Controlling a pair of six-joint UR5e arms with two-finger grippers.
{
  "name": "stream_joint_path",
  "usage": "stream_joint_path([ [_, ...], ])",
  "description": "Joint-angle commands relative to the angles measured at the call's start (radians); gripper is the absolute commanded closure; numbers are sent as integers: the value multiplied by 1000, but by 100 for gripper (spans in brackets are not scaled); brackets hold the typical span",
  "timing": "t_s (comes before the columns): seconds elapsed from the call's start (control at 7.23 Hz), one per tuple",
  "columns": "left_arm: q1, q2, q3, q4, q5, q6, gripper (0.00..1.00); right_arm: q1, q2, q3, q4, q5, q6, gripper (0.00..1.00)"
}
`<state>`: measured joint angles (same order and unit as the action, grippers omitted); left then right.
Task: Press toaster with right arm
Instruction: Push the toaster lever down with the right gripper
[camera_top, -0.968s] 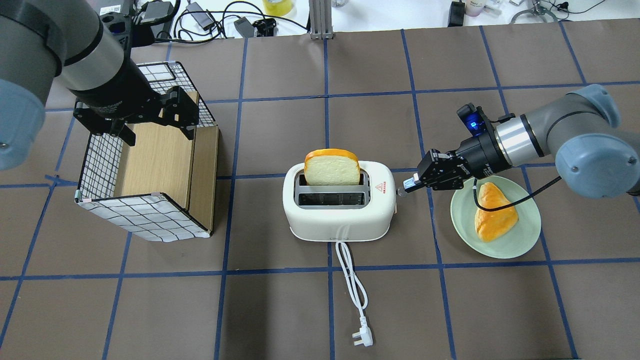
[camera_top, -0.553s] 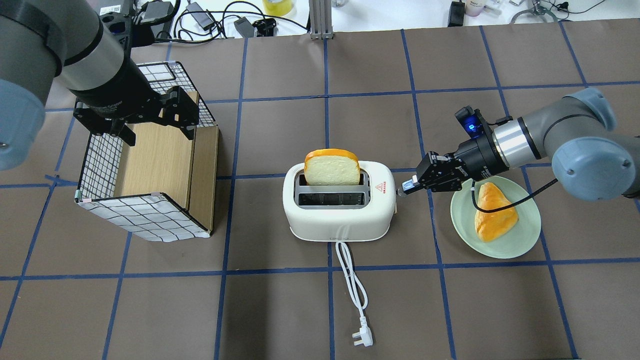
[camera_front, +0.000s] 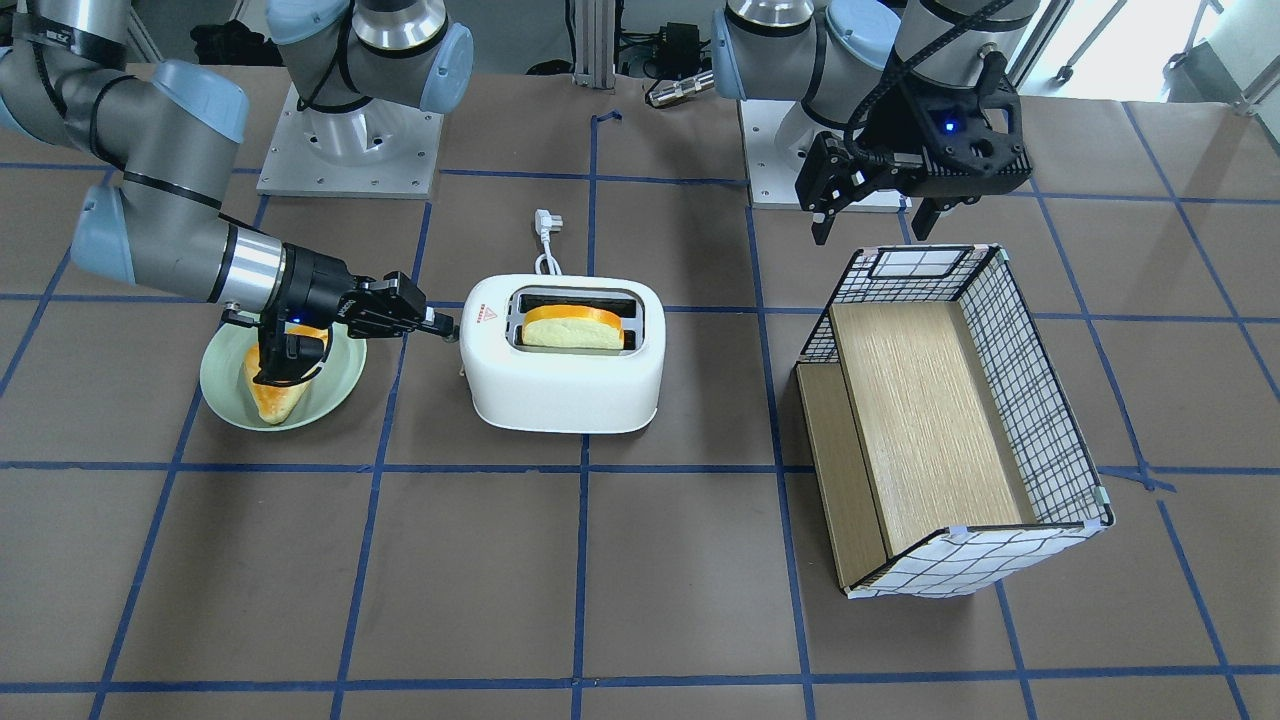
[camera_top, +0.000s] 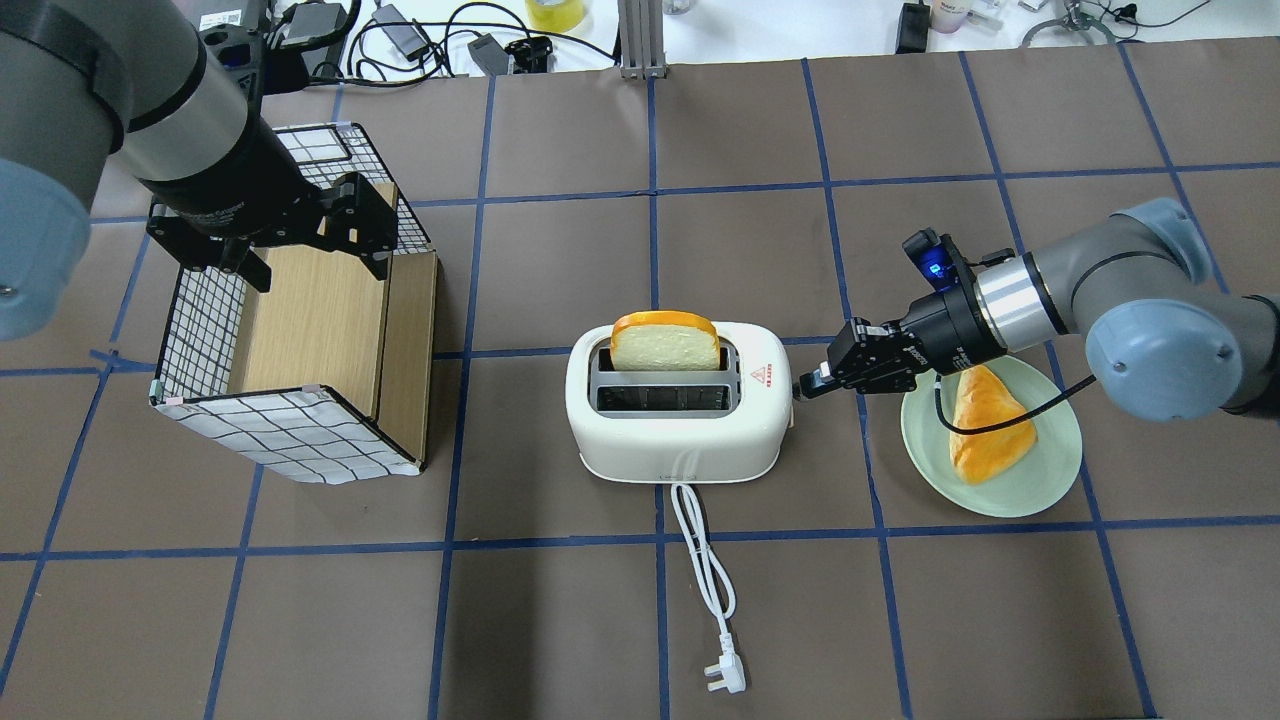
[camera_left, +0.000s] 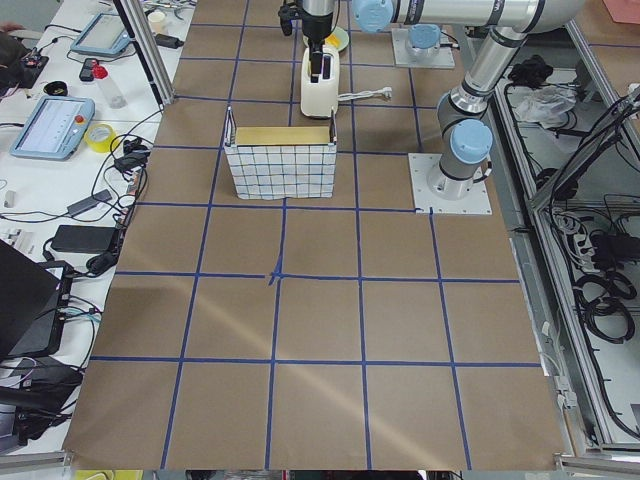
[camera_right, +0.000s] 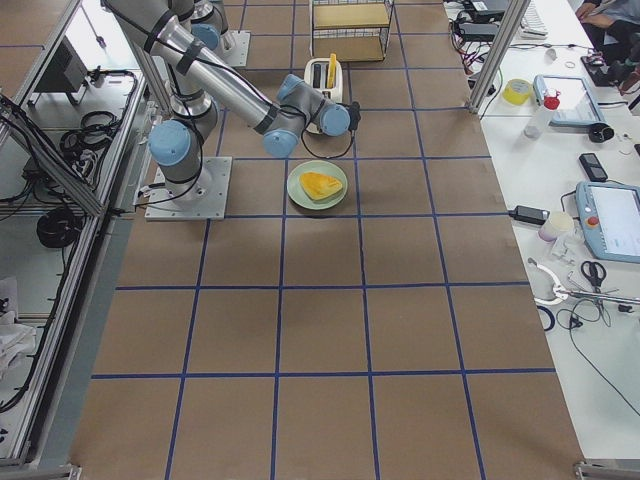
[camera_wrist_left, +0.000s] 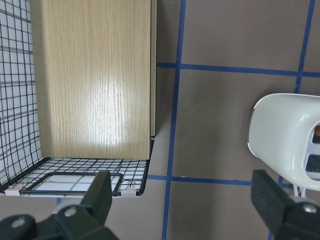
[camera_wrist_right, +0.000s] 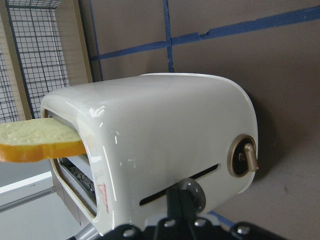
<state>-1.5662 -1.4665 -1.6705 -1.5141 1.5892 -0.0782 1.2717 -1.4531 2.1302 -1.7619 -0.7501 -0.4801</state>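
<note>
The white toaster (camera_top: 680, 440) stands mid-table, with a slice of bread (camera_top: 665, 345) standing up out of its far slot. It also shows in the front view (camera_front: 560, 390) and fills the right wrist view (camera_wrist_right: 165, 130). My right gripper (camera_top: 805, 383) is shut, and its tip rests on the small lever knob (camera_wrist_right: 192, 195) at the toaster's right end. In the front view the right gripper (camera_front: 445, 327) touches the toaster's end. My left gripper (camera_top: 315, 262) is open and empty above the wire crate (camera_top: 290, 440), well apart from the toaster.
A green plate (camera_top: 1040, 490) with a piece of bread (camera_top: 990, 430) lies under my right wrist. The toaster's white cord runs to a plug (camera_top: 725, 678) near the front edge. The wire and wood crate stands at the left. Cables and tools lie beyond the far edge.
My right gripper has moved down and slightly toward me at the toaster's lever. The bread slice sits a little lower in its slot. The left arm has not moved.
</note>
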Motion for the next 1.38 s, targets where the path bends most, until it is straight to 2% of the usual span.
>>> stream_joint_path([
  [0.0, 0, 0, 0, 0, 0, 0, 0, 0, 7, 8, -16, 0, 0, 100],
  [1.24, 0, 0, 0, 0, 0, 0, 0, 0, 56, 45, -126, 0, -2, 100],
])
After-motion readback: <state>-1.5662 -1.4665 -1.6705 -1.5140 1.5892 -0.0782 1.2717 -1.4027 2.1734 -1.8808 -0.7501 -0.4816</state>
